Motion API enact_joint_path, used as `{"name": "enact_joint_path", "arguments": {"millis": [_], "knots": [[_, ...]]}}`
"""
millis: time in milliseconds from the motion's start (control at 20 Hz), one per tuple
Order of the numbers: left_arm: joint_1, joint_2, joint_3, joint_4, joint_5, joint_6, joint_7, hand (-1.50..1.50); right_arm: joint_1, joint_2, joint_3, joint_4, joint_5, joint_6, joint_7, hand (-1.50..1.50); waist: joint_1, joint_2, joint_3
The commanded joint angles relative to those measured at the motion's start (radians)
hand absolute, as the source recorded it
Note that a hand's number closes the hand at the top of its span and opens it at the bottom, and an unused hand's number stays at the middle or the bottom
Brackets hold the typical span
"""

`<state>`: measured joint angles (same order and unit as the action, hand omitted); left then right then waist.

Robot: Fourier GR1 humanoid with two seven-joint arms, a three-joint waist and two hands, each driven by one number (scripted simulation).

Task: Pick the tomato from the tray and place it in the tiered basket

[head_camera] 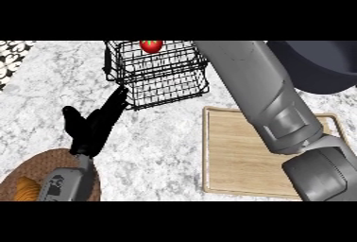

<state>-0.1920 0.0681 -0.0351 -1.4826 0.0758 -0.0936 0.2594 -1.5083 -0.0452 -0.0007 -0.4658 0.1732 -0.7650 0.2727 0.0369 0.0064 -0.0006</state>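
A red tomato (151, 45) lies in the upper tier of the black wire tiered basket (159, 75) at the back of the counter. The wooden tray (237, 156) lies at the right front with nothing showing on its bare part. My right forearm (268, 99) stretches across the tray toward the basket's right side and runs out past the top of the view, so its hand is hidden. My left hand (92, 126) stands open at the left, its straight fingers pointing toward the basket's lower left corner with their tips right at the wire.
A dark rounded vessel (317, 64) sits at the back right, behind the tray. A brown woven mat (35, 168) with an orange item (28, 187) lies at the lower left under my left forearm. A patterned surface (14, 54) borders the far left.
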Motion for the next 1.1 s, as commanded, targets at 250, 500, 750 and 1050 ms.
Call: {"name": "enact_joint_path", "arguments": {"millis": [250,500,750,1050], "knots": [[0.075,0.021,0.043,-0.002,0.012,-0.001,-0.044,0.00,0.260,-0.177,0.054,-0.298,-0.040,0.321,0.055,-1.50,-0.087,-0.027,0.002],[0.070,0.031,0.073,-0.033,0.033,0.017,0.010,0.00,0.420,-0.330,0.059,-0.522,-0.107,0.532,0.112,-1.50,-0.107,-0.033,0.002],[0.089,0.043,0.076,-0.041,0.028,0.005,-0.014,0.00,0.644,-0.481,0.005,-0.783,-0.212,0.683,0.149,-1.50,-0.111,-0.029,0.002],[0.132,0.030,0.050,-0.057,0.019,-0.007,-0.034,0.00,0.906,-0.663,-0.184,-1.071,-0.370,0.794,0.193,-1.50,-0.088,-0.021,0.002]]}}
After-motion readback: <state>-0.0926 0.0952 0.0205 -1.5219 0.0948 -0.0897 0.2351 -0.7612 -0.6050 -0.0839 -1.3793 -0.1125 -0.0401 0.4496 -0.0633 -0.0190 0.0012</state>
